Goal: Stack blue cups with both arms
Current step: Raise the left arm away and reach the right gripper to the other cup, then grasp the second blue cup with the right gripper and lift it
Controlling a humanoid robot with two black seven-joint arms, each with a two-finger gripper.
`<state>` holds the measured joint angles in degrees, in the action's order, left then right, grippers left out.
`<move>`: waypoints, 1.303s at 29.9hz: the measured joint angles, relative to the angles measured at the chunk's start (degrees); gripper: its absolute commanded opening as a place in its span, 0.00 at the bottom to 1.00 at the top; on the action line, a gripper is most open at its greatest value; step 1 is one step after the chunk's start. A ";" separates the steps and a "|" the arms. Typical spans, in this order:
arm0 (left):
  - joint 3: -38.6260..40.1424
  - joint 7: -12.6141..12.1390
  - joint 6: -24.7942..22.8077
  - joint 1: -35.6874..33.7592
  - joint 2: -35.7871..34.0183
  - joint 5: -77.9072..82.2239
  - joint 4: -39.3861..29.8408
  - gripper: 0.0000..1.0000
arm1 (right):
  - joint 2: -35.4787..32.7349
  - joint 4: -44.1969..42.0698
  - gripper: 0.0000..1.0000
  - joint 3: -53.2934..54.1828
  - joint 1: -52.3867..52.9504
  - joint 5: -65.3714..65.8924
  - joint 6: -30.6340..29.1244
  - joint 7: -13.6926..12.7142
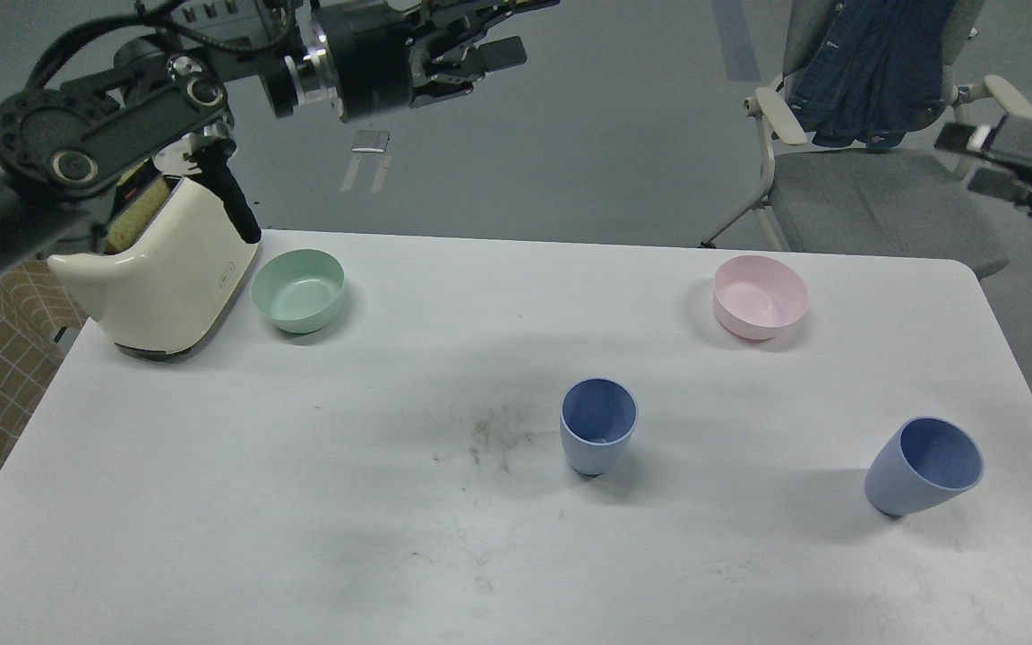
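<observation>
White table [211, 502] seen from above, w/ two blue cups standing apart, unstacked. Landmark: the center blue cup [598, 436], upright near the table's middle, opening up, nothing touching it. The second blue cup [924, 465] sits well to its right, nearer the table's right edge, upright with its mouth up. Pink bowl [760, 296] lies behind and to the right of the center cup; mint-green bowl [298, 290] behind and far to its left, just beside a cream toaster [171, 278] at the back-left corner. Left gripper [489, 40] hangs high behind and left of the center cup, off the table, fingers spread apart, holding nothing. Right gripper [1013, 161] shows only as a blurred dark shape at the frame's right edge, far behind and right of the center cup; can't tell its spread. Chair [874, 188] w/ a denim jacket [874, 67] stands beyond the table.
</observation>
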<state>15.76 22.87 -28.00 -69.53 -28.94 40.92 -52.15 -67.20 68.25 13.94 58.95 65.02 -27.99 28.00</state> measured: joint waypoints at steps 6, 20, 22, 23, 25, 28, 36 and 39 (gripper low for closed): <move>1.75 0.17 0.00 3.47 1.45 -0.05 0.81 0.88 | -7.60 6.58 0.99 -0.55 -6.41 10.03 0.00 0.00; 2.00 0.34 0.00 3.93 3.28 -0.05 0.83 0.88 | -8.07 7.27 0.89 -1.65 -14.76 21.48 0.00 0.00; 2.00 0.34 0.00 4.06 3.28 -0.05 0.83 0.88 | -7.38 7.08 0.83 -1.76 -15.21 21.91 0.00 0.00; 2.00 0.34 0.00 4.09 3.28 -0.05 0.83 0.88 | -6.87 6.91 0.80 -1.82 -15.52 22.07 0.00 0.00; 2.00 0.40 0.00 4.18 3.21 -0.05 0.83 0.88 | -5.79 6.64 0.74 -1.87 -16.09 22.42 0.00 0.00; 2.03 0.41 0.00 4.55 3.04 -0.05 0.82 0.88 | -4.07 6.04 0.66 -1.90 -16.58 22.73 0.27 0.00; 2.08 0.42 0.00 4.83 2.67 -0.05 0.66 0.88 | -0.24 3.85 0.50 -1.65 -16.76 22.76 1.26 0.00; 2.08 0.42 0.00 4.83 2.67 -0.05 0.64 0.88 | 0.44 3.26 0.27 -1.64 -16.76 22.76 1.27 0.00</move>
<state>17.84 23.29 -28.00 -64.69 -26.27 40.86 -51.51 -66.76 71.50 12.29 42.19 87.78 -26.73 28.00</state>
